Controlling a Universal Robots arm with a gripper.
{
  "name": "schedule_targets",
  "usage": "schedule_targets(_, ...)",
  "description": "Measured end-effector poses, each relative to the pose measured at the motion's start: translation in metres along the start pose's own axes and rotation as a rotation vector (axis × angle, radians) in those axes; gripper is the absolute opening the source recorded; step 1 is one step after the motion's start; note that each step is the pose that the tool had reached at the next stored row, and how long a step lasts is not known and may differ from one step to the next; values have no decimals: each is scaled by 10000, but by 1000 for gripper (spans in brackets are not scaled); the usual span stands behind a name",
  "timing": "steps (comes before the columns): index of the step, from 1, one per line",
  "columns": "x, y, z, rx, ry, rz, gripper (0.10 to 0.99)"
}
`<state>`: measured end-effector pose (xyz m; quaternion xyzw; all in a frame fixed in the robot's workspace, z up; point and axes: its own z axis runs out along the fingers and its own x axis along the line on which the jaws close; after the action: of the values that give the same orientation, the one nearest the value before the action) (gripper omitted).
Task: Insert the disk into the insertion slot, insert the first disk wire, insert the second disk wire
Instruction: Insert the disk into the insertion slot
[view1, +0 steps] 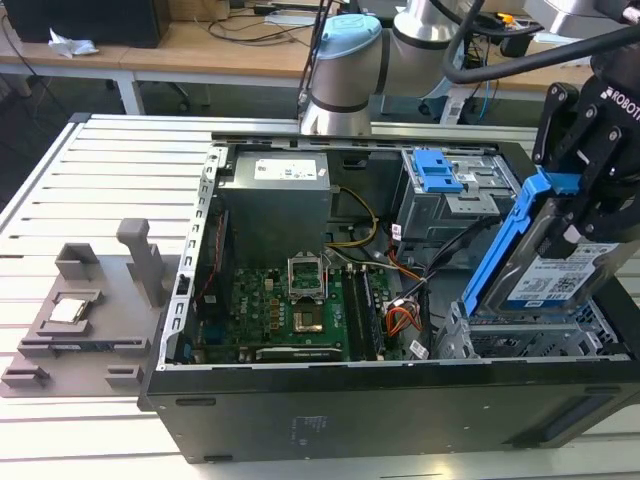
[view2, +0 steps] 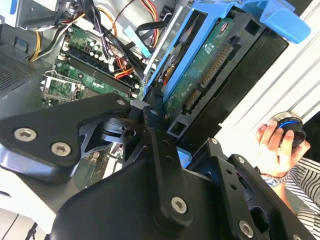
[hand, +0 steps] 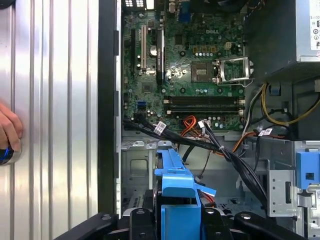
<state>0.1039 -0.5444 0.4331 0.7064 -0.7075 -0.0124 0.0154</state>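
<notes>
My gripper (view1: 578, 212) is shut on the disk (view1: 553, 281), a silver drive with a white-and-blue label in a bright blue carrier. In the exterior view the disk hangs tilted, its lower end just above the insertion slot (view1: 520, 342), a grey perforated cage at the case's near corner on the exterior view's right. The second wrist view shows the disk's green underside (view2: 204, 67) between my black fingers (view2: 159, 131). The first disk wire (hand: 189, 123), red and orange, lies by the motherboard. Black cables (hand: 231, 156) cross the case; which is the second disk wire I cannot tell.
A taller grey cage with a blue latch (view1: 438, 172) stands behind the slot. The open case holds a motherboard (view1: 290, 305) and a power supply (view1: 275, 195). A grey fixture (view1: 85, 315) lies on the slatted table. A person's hand (view2: 272, 145) rests beside the case.
</notes>
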Motion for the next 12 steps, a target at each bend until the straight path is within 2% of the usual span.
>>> schedule_targets(4,4,0,15,1,20,-381,365)
schedule_targets(7,5,6,51,2,20,-444,365)
schedule_targets(9,6,6,98,1,21,-443,365)
schedule_targets(12,5,1,214,2,23,-443,365)
